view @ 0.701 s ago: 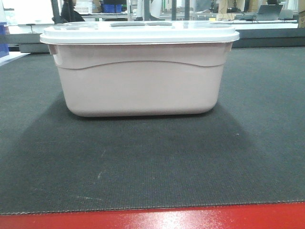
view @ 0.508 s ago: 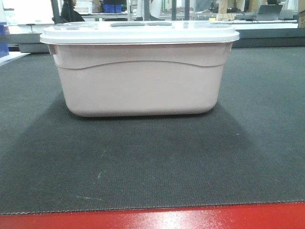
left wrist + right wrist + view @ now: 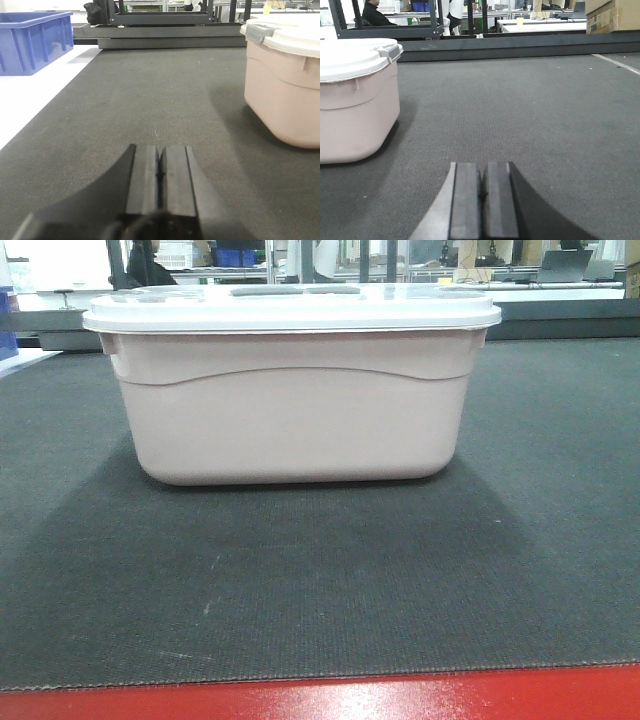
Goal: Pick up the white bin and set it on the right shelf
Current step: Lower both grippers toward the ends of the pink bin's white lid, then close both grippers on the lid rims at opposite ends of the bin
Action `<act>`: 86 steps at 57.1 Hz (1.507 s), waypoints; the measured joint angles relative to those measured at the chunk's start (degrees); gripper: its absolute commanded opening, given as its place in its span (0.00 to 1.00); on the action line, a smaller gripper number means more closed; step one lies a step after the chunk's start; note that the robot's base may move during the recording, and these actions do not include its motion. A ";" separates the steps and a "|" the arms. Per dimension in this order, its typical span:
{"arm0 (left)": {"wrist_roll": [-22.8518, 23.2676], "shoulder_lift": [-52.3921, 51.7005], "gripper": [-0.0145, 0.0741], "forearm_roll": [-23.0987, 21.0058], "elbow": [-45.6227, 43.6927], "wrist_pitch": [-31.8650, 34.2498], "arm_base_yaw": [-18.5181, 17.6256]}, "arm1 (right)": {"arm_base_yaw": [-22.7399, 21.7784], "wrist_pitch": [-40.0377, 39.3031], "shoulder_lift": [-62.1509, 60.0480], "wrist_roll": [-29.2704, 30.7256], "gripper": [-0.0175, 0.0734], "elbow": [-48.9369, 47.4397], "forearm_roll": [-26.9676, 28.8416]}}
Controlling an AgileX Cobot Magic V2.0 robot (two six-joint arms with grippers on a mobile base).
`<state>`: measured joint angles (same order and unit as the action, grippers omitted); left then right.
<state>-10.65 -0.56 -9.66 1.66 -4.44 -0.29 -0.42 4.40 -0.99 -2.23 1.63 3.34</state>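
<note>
The white bin (image 3: 292, 400), a pale pinkish tub under a flat white lid, stands on the dark mat straight ahead in the front view. In the left wrist view the white bin (image 3: 285, 85) is at the right edge, and my left gripper (image 3: 160, 155) hovers low over the mat to its left, shut and holding nothing. In the right wrist view the white bin (image 3: 355, 100) fills the left side. There my right gripper (image 3: 482, 172) is shut and empty, well apart from the tub. The right shelf is out of view.
A dark mat (image 3: 320, 580) covers the table, with a red frame edge (image 3: 320, 700) along the front. A blue open bin (image 3: 32, 40) stands on a white surface at far left. Black racks (image 3: 390, 20) and desks line the back. A cardboard box (image 3: 612, 15) is at far right.
</note>
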 measured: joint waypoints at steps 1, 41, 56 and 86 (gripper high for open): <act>0.00 0.00 0.02 -0.13 0.00 0.00 0.00 | 0.00 -0.10 0.00 0.00 0.27 0.00 0.00; 0.00 13.26 0.08 -0.66 -31.04 -10.86 0.00 | 0.00 -3.64 7.58 0.00 0.28 -23.95 0.00; 0.00 31.83 0.43 -2.35 -45.69 -24.38 -1.38 | 0.00 -0.90 26.66 0.00 0.66 -37.70 0.00; 0.00 53.18 0.78 -20.32 -54.88 -31.25 -2.04 | -0.61 25.51 57.17 -0.22 0.88 -63.10 11.06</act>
<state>-10.65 52.61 -29.98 -53.22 -35.68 -2.32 -1.04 29.91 56.18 -2.45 -61.47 14.40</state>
